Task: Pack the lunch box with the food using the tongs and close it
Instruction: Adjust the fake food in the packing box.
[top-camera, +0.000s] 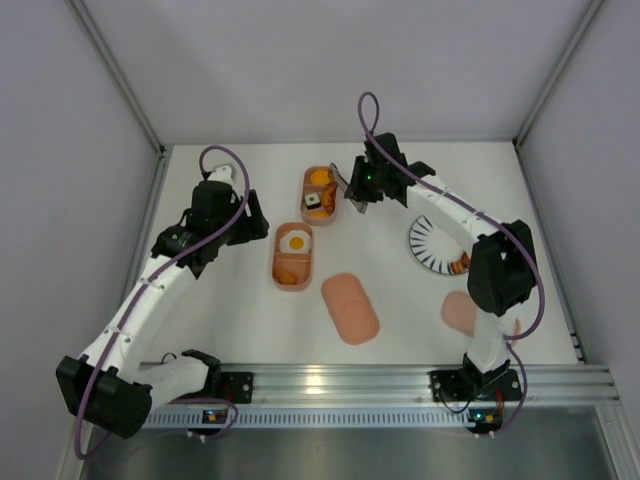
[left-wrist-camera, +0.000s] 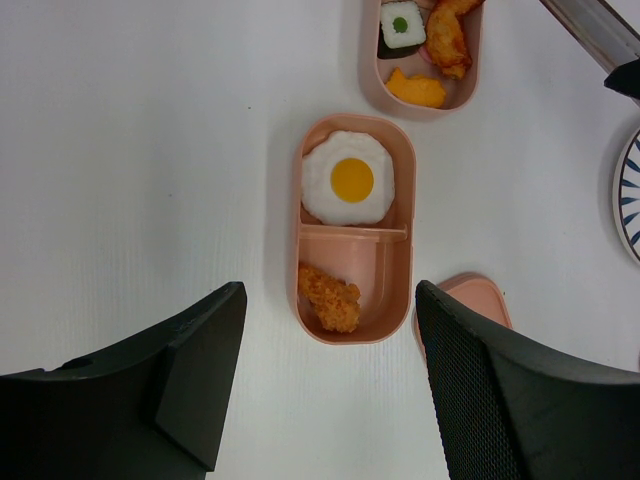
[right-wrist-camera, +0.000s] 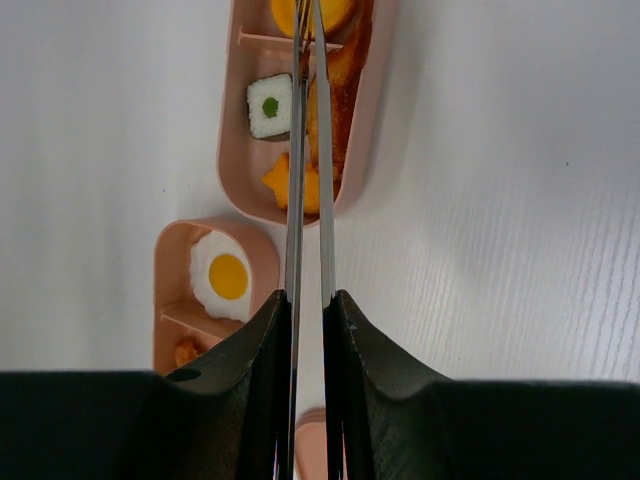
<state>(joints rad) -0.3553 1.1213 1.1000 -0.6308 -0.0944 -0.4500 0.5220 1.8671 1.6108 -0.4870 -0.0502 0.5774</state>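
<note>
While your right gripper (right-wrist-camera: 308, 300) holds the tongs (right-wrist-camera: 295, 200) squeezed nearly together, whether on food I cannot tell, tips over the lunch box (right-wrist-camera: 232, 170), a skewed descent risks nudging the fried strip (right-wrist-camera: 347, 90) alongside over the rim.

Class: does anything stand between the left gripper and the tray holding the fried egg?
Nothing visible does. The open left gripper hovers above the tray, with the fried egg in plain view. The tongs are over the other tray.
</note>
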